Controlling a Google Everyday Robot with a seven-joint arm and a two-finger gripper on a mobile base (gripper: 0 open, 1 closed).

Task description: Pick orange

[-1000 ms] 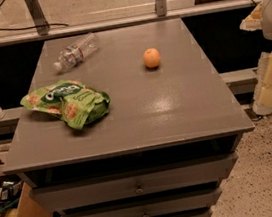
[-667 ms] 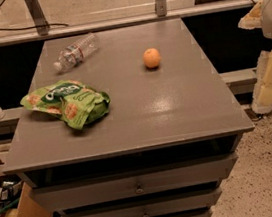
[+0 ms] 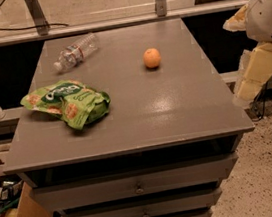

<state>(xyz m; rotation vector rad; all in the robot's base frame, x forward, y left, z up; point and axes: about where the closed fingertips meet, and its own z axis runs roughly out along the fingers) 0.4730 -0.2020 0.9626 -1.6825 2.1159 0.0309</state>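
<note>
Jaws rt of table [image 3: 176, 110], well apart from orange [image 3: 151, 58].

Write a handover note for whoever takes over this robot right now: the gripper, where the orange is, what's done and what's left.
Gripper: beside the table's right edge, off its top, well away from the orange.
Orange: sits on the grey table, toward the back and right of centre, touching nothing else.
Also there: green snack bag at the left, water bottle lying at the back left.
Done: nothing yet; the orange is not grasped.
Left: bring the gripper over the orange, grasp it and lift it.
</note>
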